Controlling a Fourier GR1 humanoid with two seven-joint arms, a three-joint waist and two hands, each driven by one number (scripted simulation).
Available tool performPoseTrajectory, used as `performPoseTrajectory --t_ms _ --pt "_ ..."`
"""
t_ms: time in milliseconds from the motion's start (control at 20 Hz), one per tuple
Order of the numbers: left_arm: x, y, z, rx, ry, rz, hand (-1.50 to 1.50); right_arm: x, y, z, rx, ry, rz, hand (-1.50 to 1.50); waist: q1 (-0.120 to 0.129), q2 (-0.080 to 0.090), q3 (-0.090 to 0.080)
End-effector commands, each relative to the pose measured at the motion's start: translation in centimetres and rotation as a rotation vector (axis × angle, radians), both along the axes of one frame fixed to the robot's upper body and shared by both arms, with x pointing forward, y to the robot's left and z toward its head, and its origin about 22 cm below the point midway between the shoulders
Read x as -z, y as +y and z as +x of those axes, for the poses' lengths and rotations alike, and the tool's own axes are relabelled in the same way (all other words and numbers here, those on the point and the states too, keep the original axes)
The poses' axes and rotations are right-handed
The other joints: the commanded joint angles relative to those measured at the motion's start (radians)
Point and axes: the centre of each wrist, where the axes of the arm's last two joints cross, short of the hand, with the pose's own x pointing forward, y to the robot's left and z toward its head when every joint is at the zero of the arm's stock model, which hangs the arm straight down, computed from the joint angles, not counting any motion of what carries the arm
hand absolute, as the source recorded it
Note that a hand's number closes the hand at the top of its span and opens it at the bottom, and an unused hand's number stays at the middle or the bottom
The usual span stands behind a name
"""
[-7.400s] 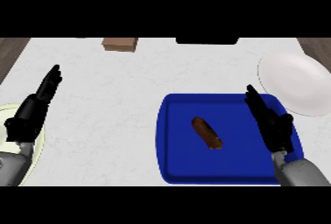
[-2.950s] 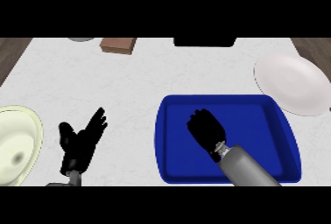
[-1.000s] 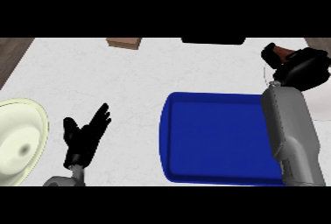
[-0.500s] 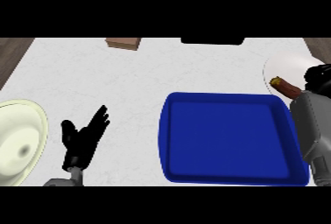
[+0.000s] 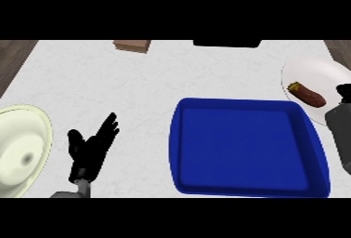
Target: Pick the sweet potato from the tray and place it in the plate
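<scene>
A short, stubby sweet potato (image 5: pixel 307 95), reddish brown with a paler end, lies on the white plate (image 5: pixel 310 73) at the right of the desk (image 5: pixel 137 83), outside the blue tray (image 5: pixel 177 144). It looks stiff, fairly light and rough-skinned, so unlikely to slip; across its middle seems the best hold. Only a sliver of the right hand (image 5: pixel 345 90) shows beside it, so I cannot tell how open it is. The left hand (image 5: pixel 90 149) rests open and empty at lower left.

Right hand (image 5: pixel 343 91) mostly off-frame, cream plate (image 5: pixel 40 126) cut at left
</scene>
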Motion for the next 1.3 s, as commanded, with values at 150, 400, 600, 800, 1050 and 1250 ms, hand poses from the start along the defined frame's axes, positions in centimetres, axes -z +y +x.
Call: performPoseTrajectory --t_ms 150,400,600,800,1050,1250 --pt "0.2 0.3 -0.4 -0.011 0.007 -0.001 0.0 1.2 -0.4 -0.6 -0.084 0.057 0.161 -1.5 -0.001 0.0 0.005" --pt "-0.2 0.6 0.4 -0.026 -0.002 0.005 0.0 0.0 -0.4 -0.3 -0.165 -0.094 0.069 -1.5 -0.022 -0.005 0.007" --pt "1.4 1.3 -1.1 -0.023 0.036 0.001 0.0 -2.5 -1.2 -0.1 -0.127 -0.27 -0.001 -1.5 -0.012 -0.003 0.005" --pt "0.6 -0.3 -0.1 -0.032 0.012 -0.009 0.0 -2.0 -2.1 -1.6 -0.155 -0.363 0.019 -1.5 -0.036 -0.009 0.003" --pt "1.0 0.2 -1.0 -0.046 0.031 -0.016 0.0 -0.2 -3.2 -4.7 -0.289 -0.481 0.116 -1.5 -0.052 -0.02 0.0" --pt "0.1 2.0 -0.7 -0.041 0.018 0.001 0.0 3.5 -2.7 -7.4 -0.401 -0.517 0.146 -1.5 -0.05 -0.022 -0.005"
